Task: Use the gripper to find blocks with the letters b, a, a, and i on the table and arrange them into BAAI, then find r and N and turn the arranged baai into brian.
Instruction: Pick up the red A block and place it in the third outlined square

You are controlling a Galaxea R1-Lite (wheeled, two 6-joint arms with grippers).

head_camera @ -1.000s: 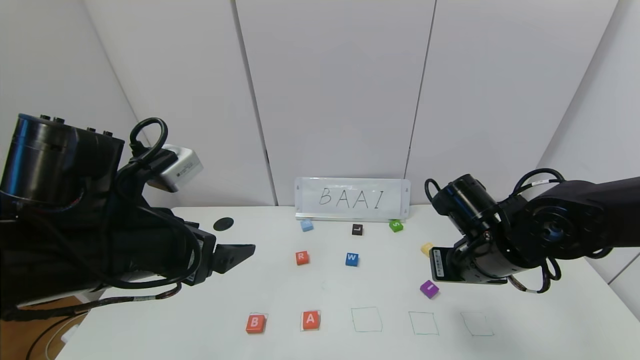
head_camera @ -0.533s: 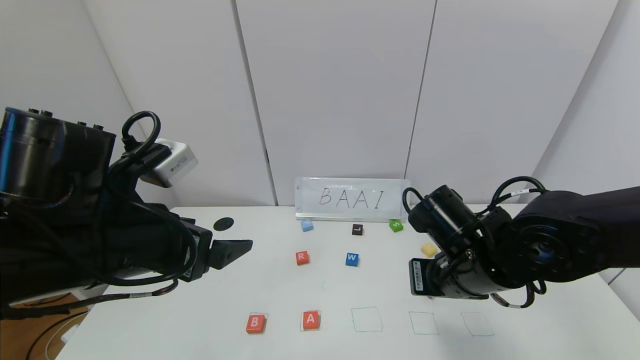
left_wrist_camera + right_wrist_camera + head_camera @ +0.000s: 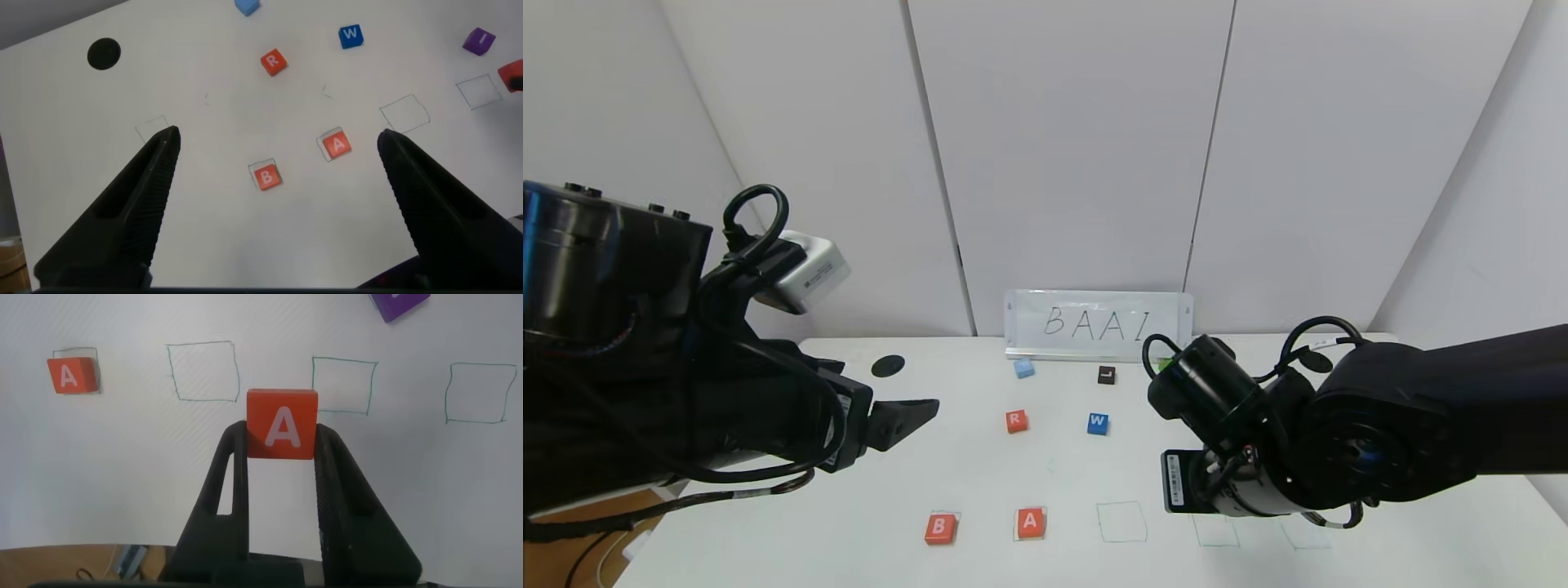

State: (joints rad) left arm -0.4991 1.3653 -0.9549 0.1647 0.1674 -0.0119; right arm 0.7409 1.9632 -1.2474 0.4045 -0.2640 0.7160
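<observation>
Now we are carrying the second A block (image 3: 282, 425) in our right hand (image 3: 282, 453), whose two fingers are clamped on its sides, above the surface (image 3: 980, 474). We are taking the A block (image 3: 1031, 523) already lying on the surface as our landmark: the B block (image 3: 939, 528) is sitting beside it, on the side away from the right hand, and the empty drawn square (image 3: 1121, 522) just beside it toward the right hand is, we judge, our target. To do this well, we are lining the held block squarely over that outline, letter upward, lowering gently and letting go only once it is resting flat.

Our left hand (image 3: 274, 196) is hovering with its fingers spread wide, grasping nothing, above B and A.

Beyond the landmark, the R block (image 3: 1015, 421) and a blue W block (image 3: 1098, 423) are waiting, and the sign (image 3: 1098, 324) is reading "BAAI". The purple block (image 3: 479, 40) is showing an I.
</observation>
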